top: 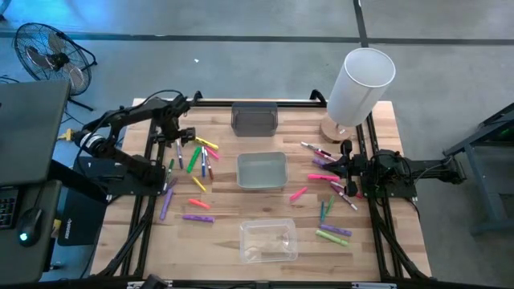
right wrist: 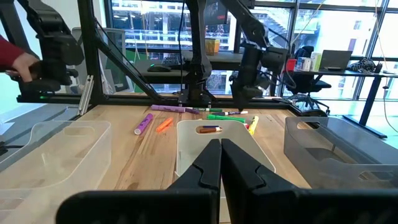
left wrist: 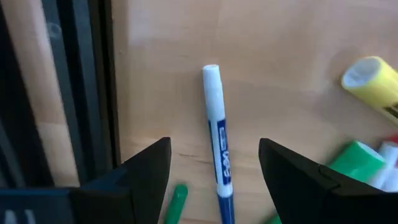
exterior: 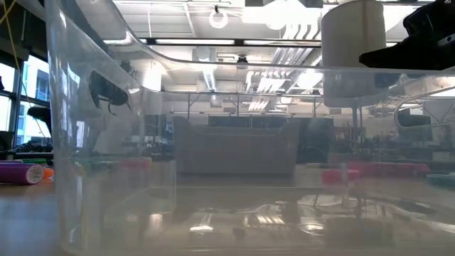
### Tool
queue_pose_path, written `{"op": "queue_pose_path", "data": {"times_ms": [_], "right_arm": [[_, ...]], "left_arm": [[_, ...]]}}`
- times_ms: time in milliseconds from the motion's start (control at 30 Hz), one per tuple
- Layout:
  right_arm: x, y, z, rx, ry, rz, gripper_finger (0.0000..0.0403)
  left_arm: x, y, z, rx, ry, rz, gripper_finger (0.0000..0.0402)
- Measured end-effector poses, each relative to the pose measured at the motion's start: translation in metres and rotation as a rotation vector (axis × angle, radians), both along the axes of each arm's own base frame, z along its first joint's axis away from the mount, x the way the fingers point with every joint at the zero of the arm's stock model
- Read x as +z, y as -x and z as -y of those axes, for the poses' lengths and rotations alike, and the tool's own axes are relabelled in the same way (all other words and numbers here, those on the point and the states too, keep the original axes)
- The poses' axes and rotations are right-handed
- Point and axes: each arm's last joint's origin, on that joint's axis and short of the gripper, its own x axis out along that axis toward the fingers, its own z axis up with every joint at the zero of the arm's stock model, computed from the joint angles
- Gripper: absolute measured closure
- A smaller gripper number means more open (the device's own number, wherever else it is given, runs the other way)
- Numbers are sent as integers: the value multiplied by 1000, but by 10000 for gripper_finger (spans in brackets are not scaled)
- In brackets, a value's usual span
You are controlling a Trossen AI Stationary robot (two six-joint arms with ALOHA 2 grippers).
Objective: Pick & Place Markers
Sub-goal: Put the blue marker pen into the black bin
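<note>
Many markers lie flat on the wooden table in two loose groups, one on the left (top: 199, 160) and one on the right (top: 329, 189). My left gripper (top: 177, 135) hangs over the far part of the left group, pointing down and open. In its wrist view the gripper (left wrist: 214, 149) has one finger on either side of a white marker with a blue band (left wrist: 217, 140), which lies on the wood and touches neither finger. Beside it lie a yellow marker (left wrist: 372, 79) and green ones (left wrist: 356, 160). My right gripper (right wrist: 220, 152) waits shut at the table's right edge (top: 347, 170).
A dark grey bin (top: 254, 118) stands at the far middle, a pale bin (top: 262, 170) in the centre and a clear bin (top: 268, 241) near the front edge. A white cylinder (top: 359, 84) stands at the far right. A person's hand (right wrist: 15, 62) shows beyond the table.
</note>
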Motion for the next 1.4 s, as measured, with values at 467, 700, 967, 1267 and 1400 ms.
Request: {"op": "queue_pose_path", "data": {"times_ms": [467,700,967,1267,1400], "right_arm": [[0,0,0,0,0,0,402],[0,0,0,0,0,0,402],[0,0,0,0,0,0,402],[0,0,0,0,0,0,402],[0,0,0,0,0,0,402]], "left_arm": [[-26,2,2,3,-15,11,165],[-28,2,3,27,-7,4,188],[-29,2,3,54,-3,2,290],[-29,2,3,53,-5,-8,379],[-29,2,3,53,-4,-10,384]]}}
